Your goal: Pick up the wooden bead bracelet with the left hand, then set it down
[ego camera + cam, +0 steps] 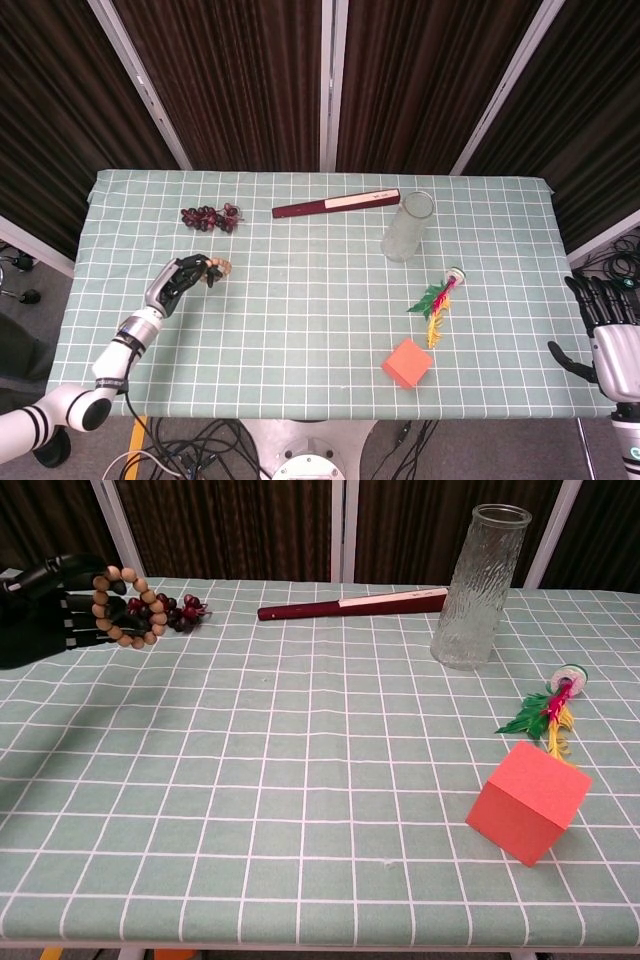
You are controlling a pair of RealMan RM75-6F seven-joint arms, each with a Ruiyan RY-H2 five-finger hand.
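The left hand grips the wooden bead bracelet above the table's left side, fingers curled through the loop. The ring stands nearly upright, its open face toward the chest camera. The right hand hangs off the table's right edge, fingers spread, holding nothing.
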